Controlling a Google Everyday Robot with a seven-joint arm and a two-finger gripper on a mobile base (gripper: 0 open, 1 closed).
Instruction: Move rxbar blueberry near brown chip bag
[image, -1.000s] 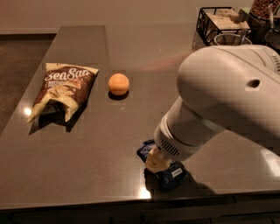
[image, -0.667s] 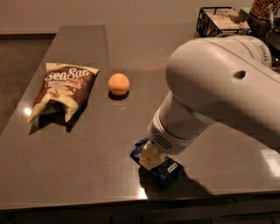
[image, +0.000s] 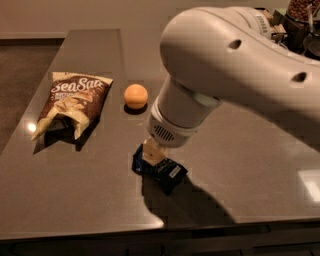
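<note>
The rxbar blueberry (image: 168, 173), a small navy-blue bar, hangs tilted just above the table near its front edge, to the right of and nearer than the brown chip bag (image: 73, 102). My gripper (image: 151, 153) comes down from the big white arm and is shut on the bar's left end. Most of the fingers are hidden by the wrist. The chip bag with white "Sea Salt" lettering lies flat at the left of the table, about a bag's length from the bar.
An orange round fruit (image: 136, 95) sits between the chip bag and my arm. A dark wire basket (image: 300, 27) with snacks stands at the back right. The dark table (image: 75, 200) ends close in front of the bar.
My gripper and arm have moved left and a little away from the front edge, and the rxbar blueberry has moved with them toward the chip bag. The bag and fruit have not moved.
</note>
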